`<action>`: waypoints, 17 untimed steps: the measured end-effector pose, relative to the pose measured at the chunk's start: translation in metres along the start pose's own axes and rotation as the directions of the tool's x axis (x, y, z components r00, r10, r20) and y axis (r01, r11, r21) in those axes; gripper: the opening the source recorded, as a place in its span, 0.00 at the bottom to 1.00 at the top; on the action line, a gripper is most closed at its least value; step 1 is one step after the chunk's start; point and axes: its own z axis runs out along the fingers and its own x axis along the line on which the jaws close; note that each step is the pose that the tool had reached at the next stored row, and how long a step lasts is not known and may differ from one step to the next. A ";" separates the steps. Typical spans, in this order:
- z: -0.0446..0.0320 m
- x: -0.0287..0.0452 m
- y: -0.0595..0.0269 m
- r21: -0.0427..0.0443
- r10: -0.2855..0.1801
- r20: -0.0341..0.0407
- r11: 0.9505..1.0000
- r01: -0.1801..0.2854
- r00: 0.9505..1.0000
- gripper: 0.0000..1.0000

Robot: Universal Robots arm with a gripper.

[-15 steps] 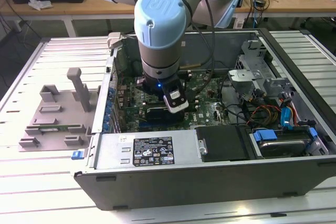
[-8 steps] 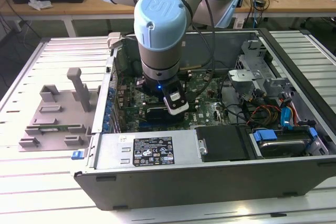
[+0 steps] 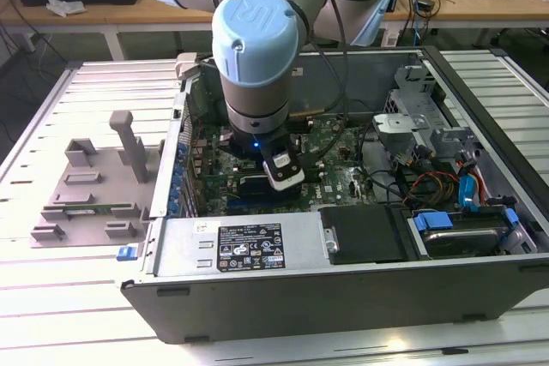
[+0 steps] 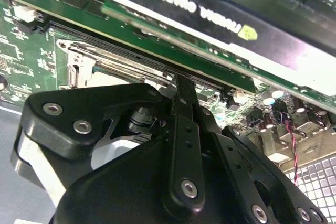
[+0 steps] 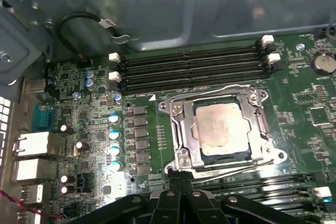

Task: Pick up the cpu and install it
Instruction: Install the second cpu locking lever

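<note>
A pale slatted surface (image 3: 51, 315) carries an open computer case (image 3: 343, 297) lying on its side, with wooden desks and loose cables behind it in the exterior view. Inside the case, the cpu (image 5: 221, 128) lies flat in the metal-framed socket (image 5: 178, 129) on the green motherboard (image 5: 299, 103), its pale, slightly smeared silver top facing up and the socket frame around it on all sides. In the first wrist view, four dark memory slots (image 5: 191, 66) with white end clips run just beside the socket, and a row of small capacitors (image 5: 114, 135) stands on its other side. The claw (image 5: 181, 182) sits just at the socket's edge, its dark fingers (image 4: 184, 98) drawn close together with nothing visible between them, apart from the chip. In the exterior view the arm (image 3: 257, 49) with its light blue joint cap reaches straight down into the case over the motherboard. A grey tray (image 3: 90, 190) with upright blocks rests on the surface at the exterior view's left, well apart from the claw. Bundled coloured wires (image 3: 429, 182) and a drive bay (image 3: 463, 229) fill the case toward the exterior view's right.
</note>
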 end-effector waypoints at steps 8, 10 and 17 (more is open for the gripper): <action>0.0040 0.0022 0.0023 -0.005 -0.001 0.003 1.000 0.001 1.000 0.11; 0.0068 0.0036 0.0016 -0.006 -0.002 0.004 1.000 0.002 1.000 0.11; 0.0095 0.0064 0.0069 -0.005 -0.002 0.005 1.000 0.002 1.000 0.11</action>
